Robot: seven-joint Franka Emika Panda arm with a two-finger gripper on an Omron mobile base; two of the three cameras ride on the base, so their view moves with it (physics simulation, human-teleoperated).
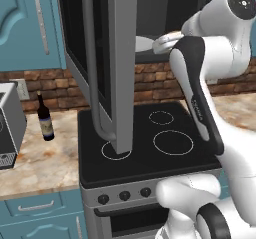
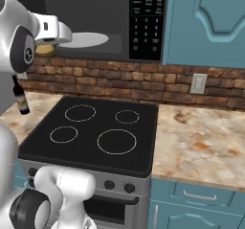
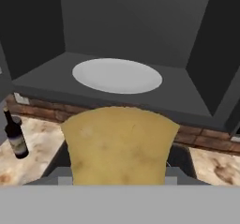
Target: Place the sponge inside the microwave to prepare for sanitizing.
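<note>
Just outside the microwave's (image 3: 126,35) open front, the gripper (image 3: 119,183) is clamped on the sponge (image 3: 119,145), which sits right between its tips, hanging before the white plate (image 3: 117,75) and not yet inside.

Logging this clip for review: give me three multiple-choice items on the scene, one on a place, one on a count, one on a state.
1. Where is the sponge?
A. on the microwave's plate
B. in front of the open microwave, held at the gripper
C. on the stove

2. How many burner rings does the stove show?
A. two
B. four
C. six

3. The microwave door is:
A. open
B. shut
C. missing

B: hand view shows it short of the plate.
B: four rings.
A: swung out over the stove.
</note>
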